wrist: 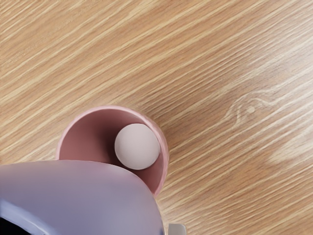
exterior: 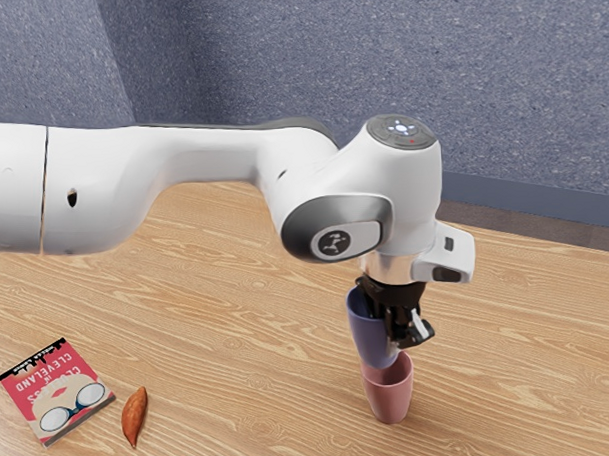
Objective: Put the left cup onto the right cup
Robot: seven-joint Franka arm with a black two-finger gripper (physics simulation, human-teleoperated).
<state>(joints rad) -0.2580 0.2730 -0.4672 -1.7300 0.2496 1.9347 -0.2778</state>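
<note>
Exterior view: past the red book (exterior: 55, 390) and orange root (exterior: 135, 415) at the exterior view's left, the gripper (exterior: 406, 332) clamps the wall of the purple cup (exterior: 373, 336), holding it tilted with its base at the mouth of the pink cup (exterior: 390, 393). It is best to level and centre it, then lower it gently before releasing. The 2 cups look smooth, tapered and thin-walled; the surface (exterior: 237, 290) is grained wood.

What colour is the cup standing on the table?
Pink. The wrist view shows it best, looking into the pink cup below the purple cup in the end effector.
</note>
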